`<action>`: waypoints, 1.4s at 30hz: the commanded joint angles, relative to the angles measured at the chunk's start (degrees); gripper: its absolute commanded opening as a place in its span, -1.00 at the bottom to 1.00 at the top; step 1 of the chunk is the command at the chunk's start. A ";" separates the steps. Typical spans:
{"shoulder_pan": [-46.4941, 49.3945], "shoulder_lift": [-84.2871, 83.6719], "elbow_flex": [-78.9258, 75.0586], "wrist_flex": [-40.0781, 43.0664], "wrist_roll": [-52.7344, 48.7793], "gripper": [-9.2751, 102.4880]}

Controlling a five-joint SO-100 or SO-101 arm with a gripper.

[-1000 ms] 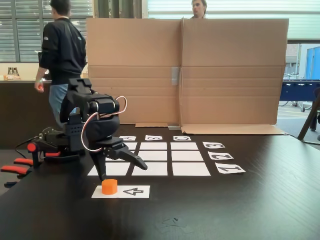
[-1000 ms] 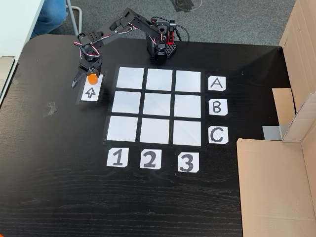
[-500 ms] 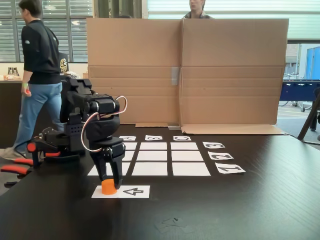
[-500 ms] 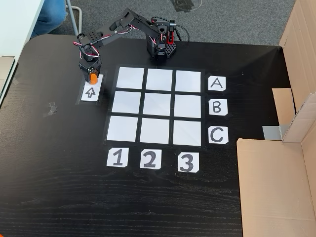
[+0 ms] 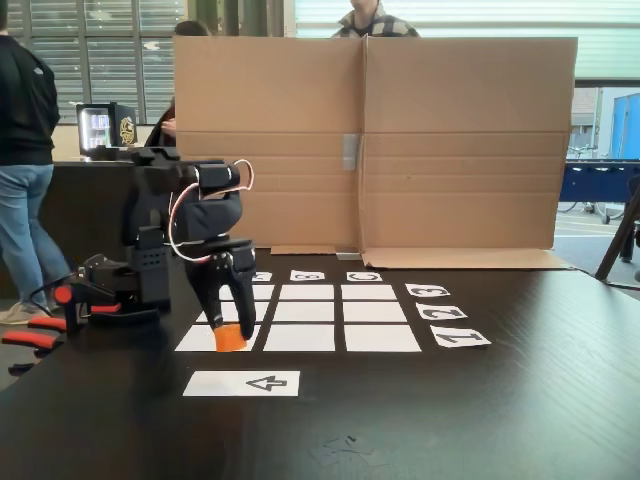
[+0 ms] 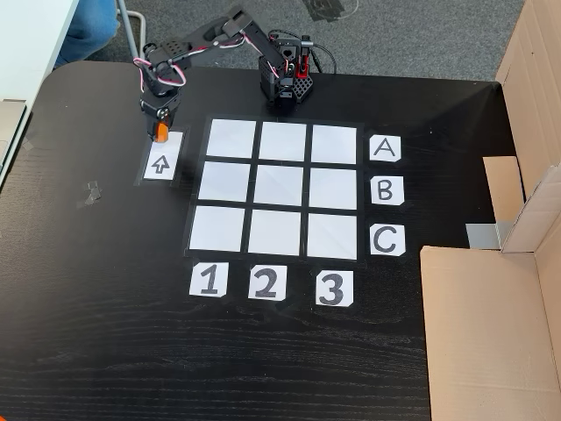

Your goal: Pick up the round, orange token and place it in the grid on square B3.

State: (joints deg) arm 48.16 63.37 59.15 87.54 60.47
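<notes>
The orange token [image 5: 231, 339] hangs a little above the table, pinched between the black fingers of my gripper [image 5: 231, 334], which is shut on it. From above, the token [image 6: 160, 133] and gripper [image 6: 159, 130] are over the far end of the arrow strip [image 6: 160, 163], left of the grid [image 6: 230, 181]. The grid [image 5: 372, 313] lies flat with nine white rectangles. Square B3 [image 6: 333, 189] is the middle rectangle of the column beside the letter cards; from the side, square B3 [image 5: 307, 292] is in the far row, bare.
A tall cardboard wall [image 5: 370, 140] stands behind the table, and cardboard [image 6: 491, 324] also lies at the right from above. People stand behind it and at the left. Red-handled clamps [image 5: 30, 335] and the arm base [image 6: 282, 83] sit near the table edge.
The gripper closed on the token and lifted it off the arrow strip. The strip now lies bare. The person at the left walked further left.
</notes>
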 commanded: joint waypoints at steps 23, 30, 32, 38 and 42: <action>-50.54 47.99 20.83 2.20 17.84 -0.84; -68.12 43.33 21.27 2.11 28.04 -0.84; -70.49 40.96 21.18 1.93 29.79 -0.84; -72.07 32.17 20.83 0.62 32.61 -0.84; -72.25 25.75 21.71 -1.32 33.13 -0.83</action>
State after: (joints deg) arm -24.08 91.67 81.12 87.71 92.99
